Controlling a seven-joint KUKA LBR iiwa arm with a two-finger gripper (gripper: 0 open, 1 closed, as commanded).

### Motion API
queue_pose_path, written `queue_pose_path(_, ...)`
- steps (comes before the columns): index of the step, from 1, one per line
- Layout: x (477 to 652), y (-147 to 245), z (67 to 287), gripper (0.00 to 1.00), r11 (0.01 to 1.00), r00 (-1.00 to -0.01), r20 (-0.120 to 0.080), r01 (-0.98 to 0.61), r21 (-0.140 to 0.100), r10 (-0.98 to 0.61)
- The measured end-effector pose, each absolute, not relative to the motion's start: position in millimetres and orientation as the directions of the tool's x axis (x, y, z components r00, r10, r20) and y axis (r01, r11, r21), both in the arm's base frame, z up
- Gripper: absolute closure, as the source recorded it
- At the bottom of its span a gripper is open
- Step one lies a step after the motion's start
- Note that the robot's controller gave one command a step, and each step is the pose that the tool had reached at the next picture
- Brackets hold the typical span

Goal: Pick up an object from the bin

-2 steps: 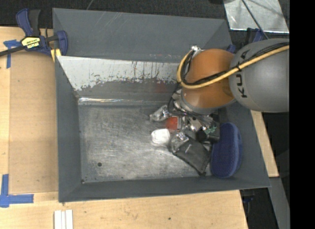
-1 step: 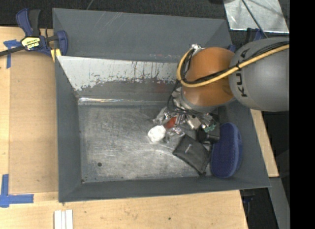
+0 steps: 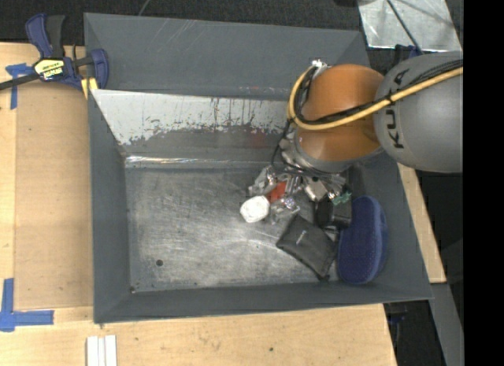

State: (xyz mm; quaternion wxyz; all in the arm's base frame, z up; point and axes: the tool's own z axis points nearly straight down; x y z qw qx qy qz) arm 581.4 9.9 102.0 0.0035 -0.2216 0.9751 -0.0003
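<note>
My gripper (image 3: 282, 185) is low in the right half of the bin, under the arm's orange cover, standing in a small cluster of things. A white rounded piece (image 3: 253, 211) lies just to its left on the bin floor. A small red thing (image 3: 277, 192) sits right at the gripper, partly hidden by it. A flat black rectangular block (image 3: 307, 246) lies just in front of it, tilted. I cannot make out whether anything is held.
A dark blue oval pouch (image 3: 362, 238) leans on the bin's right wall. A small black and green piece (image 3: 339, 201) lies between it and the gripper. The arm comes in from the right above these.
</note>
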Motion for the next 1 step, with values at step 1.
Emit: queue_pose_path(1,582.4,9.5,103.7,1.00,0.904,-0.904,-0.005,-0.427,-0.001,-0.427)
